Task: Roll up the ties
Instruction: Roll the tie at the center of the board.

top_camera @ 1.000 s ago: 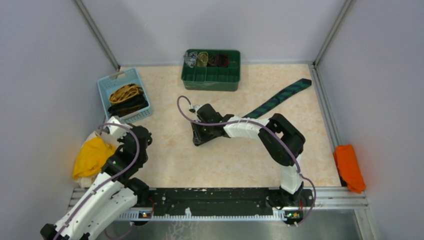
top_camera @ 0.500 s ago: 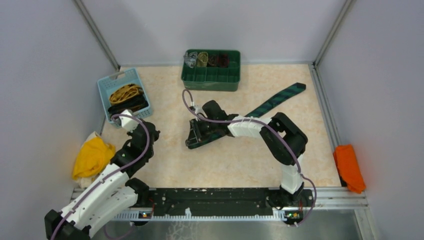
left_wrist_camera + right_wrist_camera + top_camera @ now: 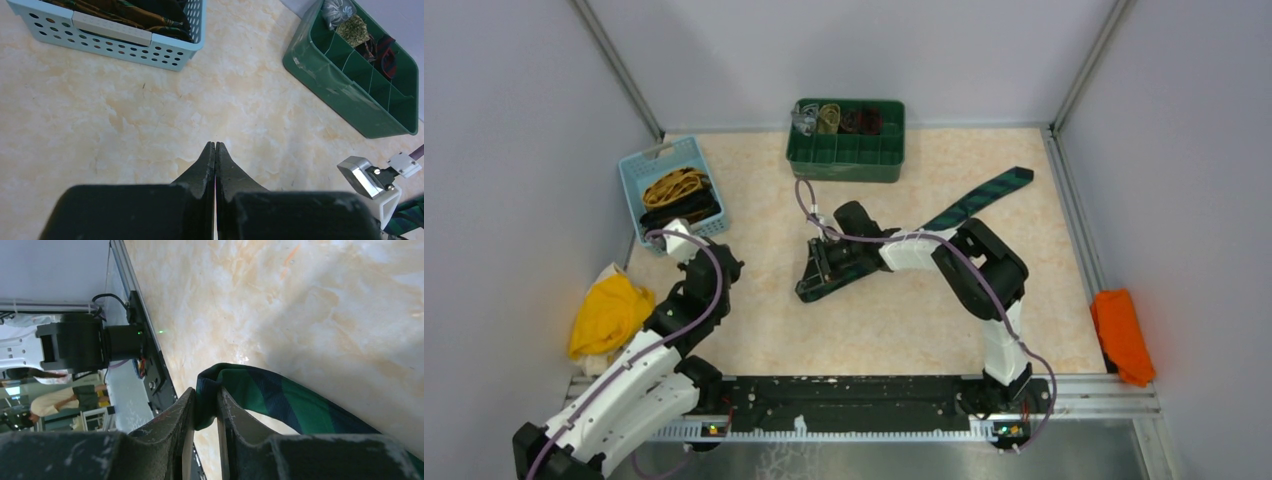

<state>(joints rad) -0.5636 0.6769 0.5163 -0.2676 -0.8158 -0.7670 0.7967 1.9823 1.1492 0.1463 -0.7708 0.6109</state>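
Observation:
A dark green striped tie lies slantwise on the table, its broad end at the far right. My right gripper is shut on the tie's narrow folded end near the table's middle. My left gripper is shut and empty, hovering over bare tabletop near the blue basket; in the top view the left gripper sits at the left. More ties, mustard-yellow and black, lie in the blue basket.
A blue basket stands at the back left, a green divided tray with rolled ties at the back. A yellow cloth lies at the left edge, an orange cloth at the right edge.
My right gripper has drawn the tie's narrow end toward the near left. My left arm shifted only slightly.

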